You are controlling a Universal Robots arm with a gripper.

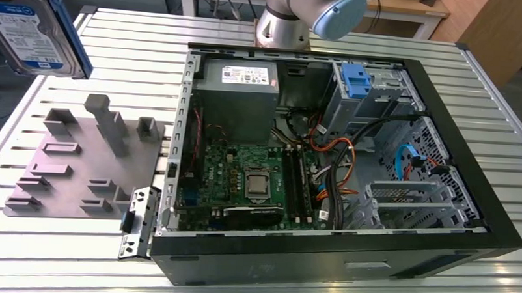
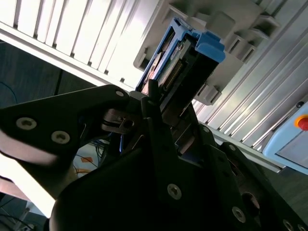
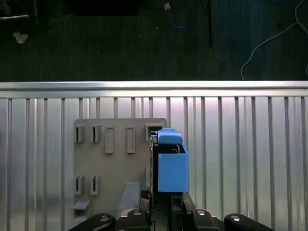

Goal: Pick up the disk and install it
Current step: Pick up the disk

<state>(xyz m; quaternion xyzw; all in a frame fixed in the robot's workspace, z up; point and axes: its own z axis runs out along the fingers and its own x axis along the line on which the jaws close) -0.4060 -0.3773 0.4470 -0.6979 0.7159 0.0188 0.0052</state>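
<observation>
The disk (image 1: 30,31), a silver-grey drive with a white-and-blue label and a blue carrier frame, hangs high in the air at the exterior view's upper left, above the table's edge. Both wrist views show my gripper (image 3: 164,201) (image 2: 166,113) shut on one end of the disk (image 3: 171,166) (image 2: 192,55), whose blue-framed end points away from me. It hangs over the edge of the grey fixture plate (image 3: 115,163), clear of the plate's slots. The open computer case (image 1: 469,167) lies to the exterior view's right, with a blue-latched drive bay (image 1: 354,81) at its far corner.
The grey fixture plate (image 1: 86,160) carries upright posts and holders. Inside the case are the power-supply box (image 1: 237,87), the motherboard (image 1: 251,179) and loose cables (image 1: 338,162). My arm's base (image 1: 287,20) stands behind the case. The slatted metal table (image 1: 57,243) spreads around.
</observation>
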